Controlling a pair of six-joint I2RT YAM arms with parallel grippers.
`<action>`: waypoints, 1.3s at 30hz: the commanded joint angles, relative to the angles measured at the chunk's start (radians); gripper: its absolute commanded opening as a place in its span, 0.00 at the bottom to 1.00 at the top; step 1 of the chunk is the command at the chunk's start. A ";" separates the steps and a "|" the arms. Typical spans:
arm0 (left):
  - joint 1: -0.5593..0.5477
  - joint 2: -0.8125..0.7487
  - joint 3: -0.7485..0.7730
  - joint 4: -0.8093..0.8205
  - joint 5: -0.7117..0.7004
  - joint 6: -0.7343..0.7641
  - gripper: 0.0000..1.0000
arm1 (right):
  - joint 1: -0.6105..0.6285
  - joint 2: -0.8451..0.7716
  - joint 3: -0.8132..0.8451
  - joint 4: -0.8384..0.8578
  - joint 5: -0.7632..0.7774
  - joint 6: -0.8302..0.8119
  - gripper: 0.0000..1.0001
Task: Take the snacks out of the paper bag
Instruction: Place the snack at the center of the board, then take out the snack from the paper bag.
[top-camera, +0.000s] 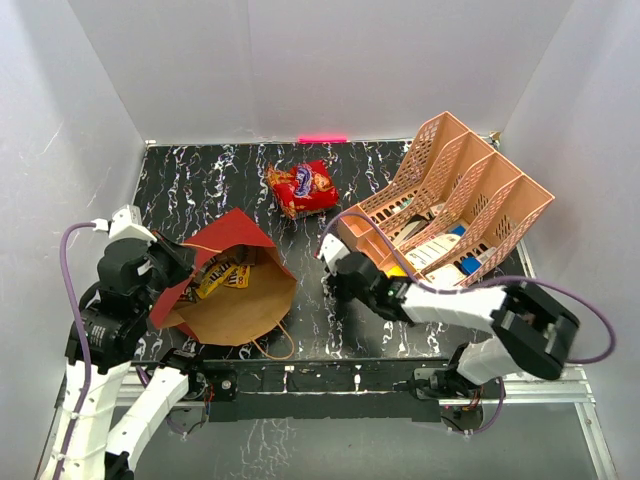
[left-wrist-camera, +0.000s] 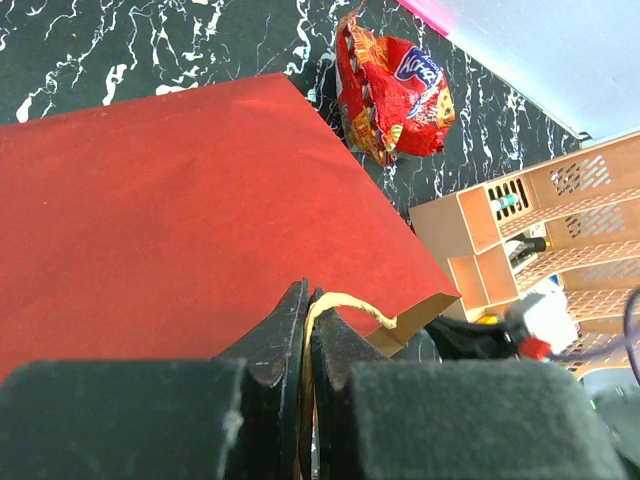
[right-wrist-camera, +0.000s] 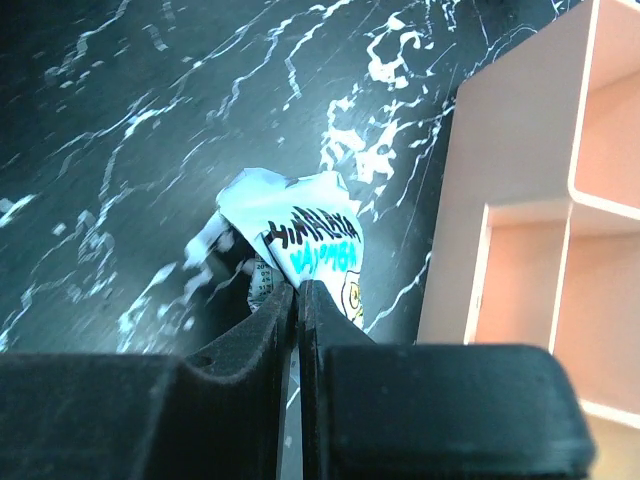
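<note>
Your left gripper (left-wrist-camera: 308, 300) is pinched closed on the thin handle (left-wrist-camera: 347, 303) of the red paper bag (top-camera: 225, 235), which lies on its side with candy packets (top-camera: 222, 278) inside. Your right gripper (right-wrist-camera: 298, 292) is clamped on a white-and-blue packet (right-wrist-camera: 300, 240) beside the peach organizer (top-camera: 470, 190). The chip bag (top-camera: 300, 187) lies on the table (top-camera: 200, 175) beyond.

Left pincer (left-wrist-camera: 308, 300) clamped on handle (left-wrist-camera: 352, 304) of red paper bag (left-wrist-camera: 180, 220), chip bag (left-wrist-camera: 395, 95) beyond, peach organizer (left-wrist-camera: 560, 200) right

Red paper bag (top-camera: 232, 236), brown kraft inside; red-orange crinkly chip bag (top-camera: 301, 187), blue logo; white crumpled packet (right-wrist-camera: 310, 235), teal-and-black lettering; black tabletop (top-camera: 200, 180) veined white.
</note>
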 joint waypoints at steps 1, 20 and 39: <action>-0.004 0.024 0.055 -0.022 0.005 0.007 0.00 | -0.094 0.137 0.166 0.172 -0.095 -0.062 0.07; -0.004 0.027 0.077 -0.062 -0.003 0.031 0.00 | -0.151 0.318 0.333 0.119 -0.242 -0.065 0.51; -0.004 0.027 0.025 0.011 0.017 0.010 0.00 | 0.241 -0.338 -0.107 0.221 -0.531 -0.041 0.56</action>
